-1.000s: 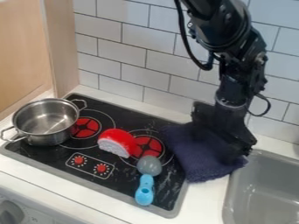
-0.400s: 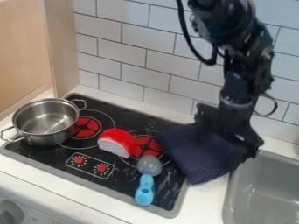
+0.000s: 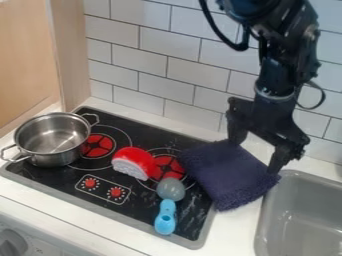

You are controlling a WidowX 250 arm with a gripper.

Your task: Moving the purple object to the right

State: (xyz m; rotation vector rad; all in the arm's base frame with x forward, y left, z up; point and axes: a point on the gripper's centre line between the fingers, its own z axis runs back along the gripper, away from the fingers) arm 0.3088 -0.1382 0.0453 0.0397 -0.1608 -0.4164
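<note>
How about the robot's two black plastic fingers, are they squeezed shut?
No, the fingers are spread wide apart, with a bit of the white counter showing in the gap between them.

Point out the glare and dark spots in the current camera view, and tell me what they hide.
Camera view: bright highlights inside the steel pot; pale streaks on the black stovetop, glare or smudges, cannot tell which. Same camera view: a soft sheen in the sink; the tool is so dark that little surface detail shows.

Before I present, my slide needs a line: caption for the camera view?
Open gripper at a dark purple cloth overlapping the stovetop edge, near the sink.
</note>
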